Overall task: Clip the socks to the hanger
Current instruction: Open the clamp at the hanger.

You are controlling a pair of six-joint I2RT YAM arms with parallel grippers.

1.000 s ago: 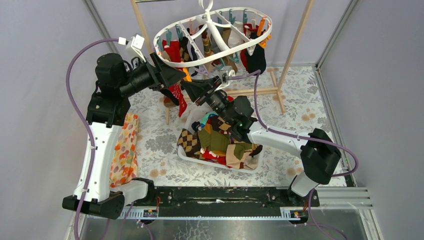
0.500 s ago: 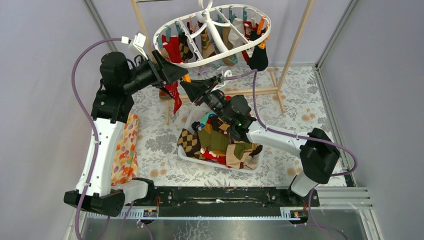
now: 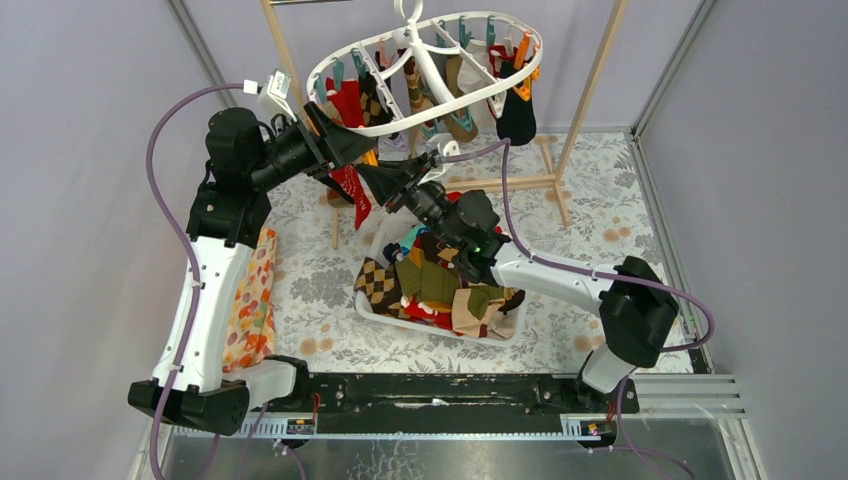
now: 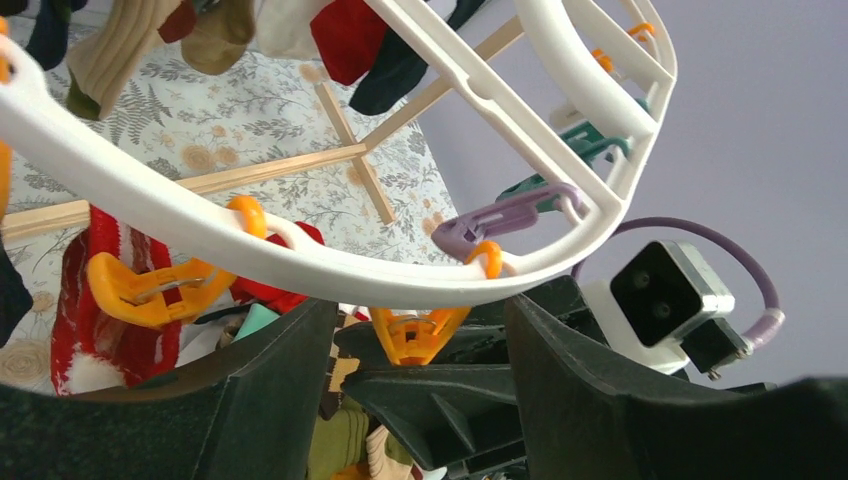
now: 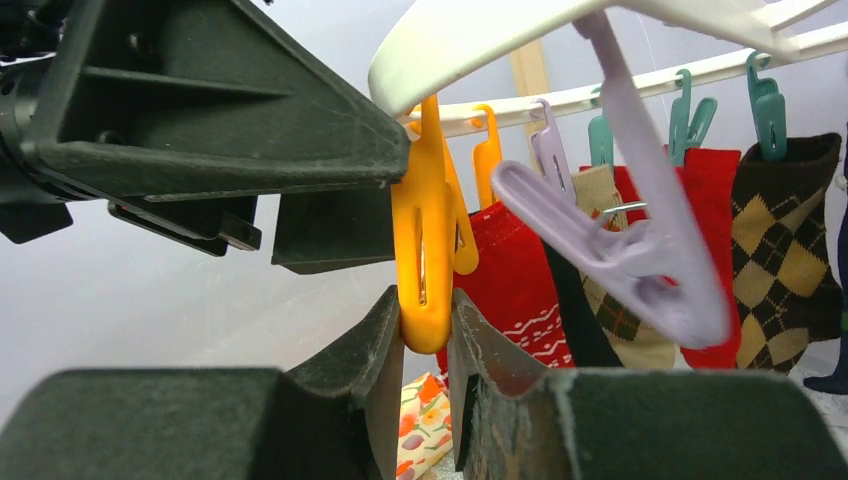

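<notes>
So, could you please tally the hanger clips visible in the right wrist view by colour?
orange clips: 2
lilac clips: 2
teal clips: 3
Total: 7

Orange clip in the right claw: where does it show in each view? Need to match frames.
Top external: orange clip up and left of centre, just under the hanger ring.
Left wrist: bottom centre, hanging below the ring.
Right wrist: centre, pinched by the right claw.
Shared landmark: the white ring.
</notes>
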